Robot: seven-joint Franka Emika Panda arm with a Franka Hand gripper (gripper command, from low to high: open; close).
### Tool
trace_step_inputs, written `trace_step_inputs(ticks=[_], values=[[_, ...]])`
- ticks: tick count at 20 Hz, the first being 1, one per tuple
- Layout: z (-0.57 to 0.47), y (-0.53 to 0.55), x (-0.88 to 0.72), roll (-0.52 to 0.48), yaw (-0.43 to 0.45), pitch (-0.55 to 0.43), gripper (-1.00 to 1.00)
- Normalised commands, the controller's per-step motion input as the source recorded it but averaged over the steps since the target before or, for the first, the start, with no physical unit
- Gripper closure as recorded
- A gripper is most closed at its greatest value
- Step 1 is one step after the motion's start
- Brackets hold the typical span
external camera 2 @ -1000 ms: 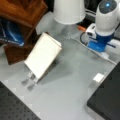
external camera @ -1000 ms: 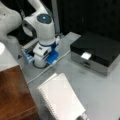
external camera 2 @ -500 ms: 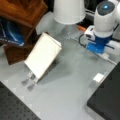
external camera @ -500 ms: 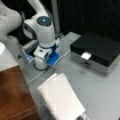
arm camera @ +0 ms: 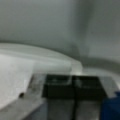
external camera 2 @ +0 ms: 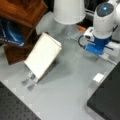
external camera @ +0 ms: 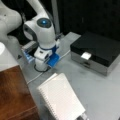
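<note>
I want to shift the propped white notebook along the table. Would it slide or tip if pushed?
Likely tip: the notebook leans steeply on a small stand with narrow feet. Its spiral edge and thin pages suggest it is light and somewhat floppy. The gripper is down at the table, apart from it.

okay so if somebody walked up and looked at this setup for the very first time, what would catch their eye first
Probably the white robot arm with its glowing blue light, bent low over the grey table near a front view's left, its gripper down at the surface. Next, the white spiral notebook propped at a slant near the bottom. Then the black box on the right, with a small white tag on its front edge.
</note>
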Motion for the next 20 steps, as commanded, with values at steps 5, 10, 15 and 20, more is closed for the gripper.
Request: trace_step_inputs(ticks=[5, 10, 15, 20], values=[[-0.33, -0.03, -0.57, 0.099, 0.040, -0.339, 1.00], [-0.30, -0.07, -0.64, 0.116, 0.048, -0.319, 1.00], [-0.15, -0.08, -0.60, 0.149, 0.010, -0.243, 1.00], [0.01, -0.02, -0.44, 0.203, -0.072, -0.195, 1.00]])
